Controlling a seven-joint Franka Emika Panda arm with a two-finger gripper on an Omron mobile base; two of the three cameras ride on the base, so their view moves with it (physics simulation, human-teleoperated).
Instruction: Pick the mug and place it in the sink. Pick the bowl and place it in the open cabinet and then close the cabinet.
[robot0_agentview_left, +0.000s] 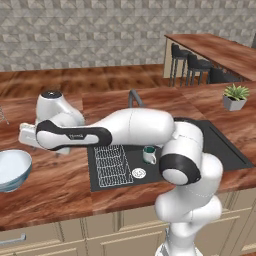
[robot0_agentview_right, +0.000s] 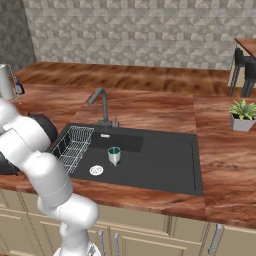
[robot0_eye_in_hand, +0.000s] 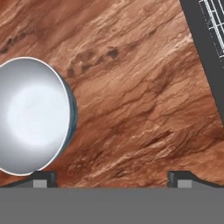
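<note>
- The mug (robot0_agentview_right: 114, 155) is seen standing upright on the floor of the black sink (robot0_agentview_right: 170, 165), near the round drain (robot0_agentview_right: 96, 170) and beside the white wire rack (robot0_agentview_right: 72, 146).
- The bowl (robot0_agentview_left: 11, 169) is seen resting on the wooden counter (robot0_agentview_left: 60, 185), to the left of the sink.
- The gripper (robot0_eye_in_hand: 112, 179) is held spread wide with nothing between its fingertips (robot0_eye_in_hand: 181, 179), above bare counter just beside the bowl.
</note>
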